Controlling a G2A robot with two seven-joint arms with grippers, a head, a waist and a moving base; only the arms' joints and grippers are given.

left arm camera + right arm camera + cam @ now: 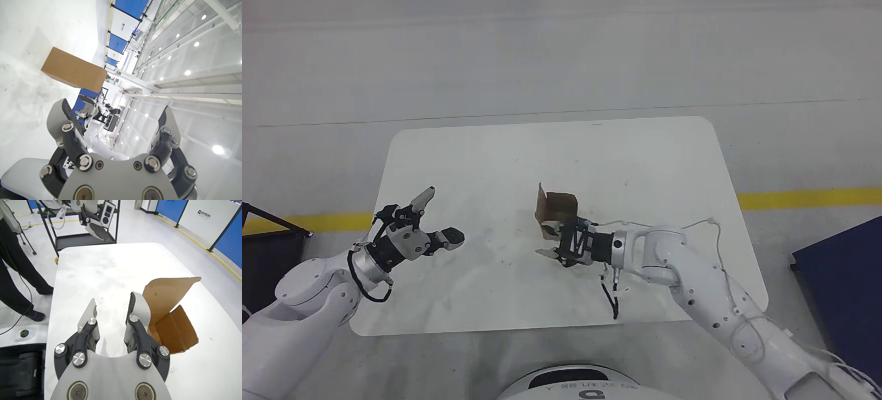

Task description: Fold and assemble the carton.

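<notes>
Matt brown cardboard carton [558, 208]

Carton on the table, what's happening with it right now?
A two-armed robot is partway through assembling a brown carton near the middle of the white table. The carton is open, with one flap standing up. The right gripper sits open right beside it, holding nothing. The left gripper is open too, well apart from the carton.

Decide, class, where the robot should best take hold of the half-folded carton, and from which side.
Probably the raised flap of the carton: it is a single thin sheet standing free above the open body, so it can be pinched at its edge. Come from the side of the right gripper, which sits open right beside it.
</notes>
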